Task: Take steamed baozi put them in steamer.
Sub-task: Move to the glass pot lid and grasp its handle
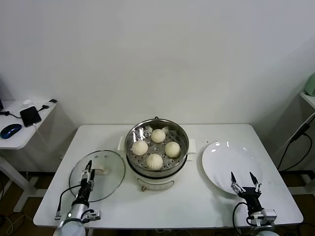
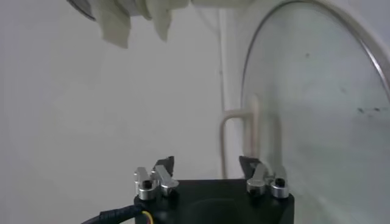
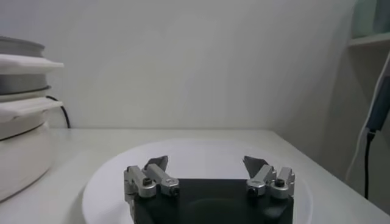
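Cream-white baozi, four, already sit on perforated tray inside steamer at table centre. We judge them soft, light, slightly tacky: pinch gently across widest part, low on sides, or dough dents. Plate bare. Left gripper over glass lid, fingers spread, probably empty. Right gripper over plate's near rim, released, holding nothing.
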